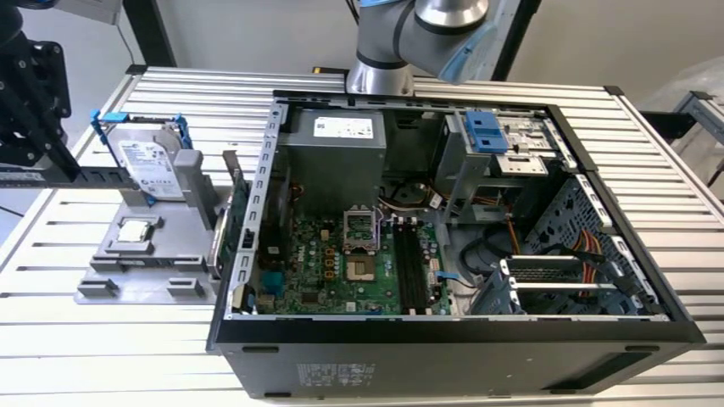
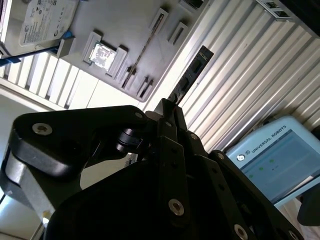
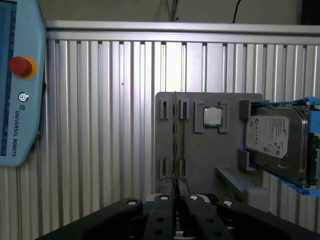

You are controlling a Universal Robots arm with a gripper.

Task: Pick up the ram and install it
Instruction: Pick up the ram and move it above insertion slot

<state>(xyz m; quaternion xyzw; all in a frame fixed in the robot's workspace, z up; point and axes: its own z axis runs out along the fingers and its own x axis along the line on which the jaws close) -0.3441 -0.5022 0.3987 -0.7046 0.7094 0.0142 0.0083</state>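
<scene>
A ribbed aluminium table [image 1: 102,365] carried an open computer case [image 1: 453,365] and, beside it, a grey holder [image 3: 210,150] with a hard drive [image 3: 275,140] and a processor [image 3: 212,117]. The ram [image 3: 175,135], a thin dark stick seen edge-on in the first wrist view, was clamped near its middle between the closed fingers of the gripper [image 3: 178,186], in the air over the holder.
</scene>
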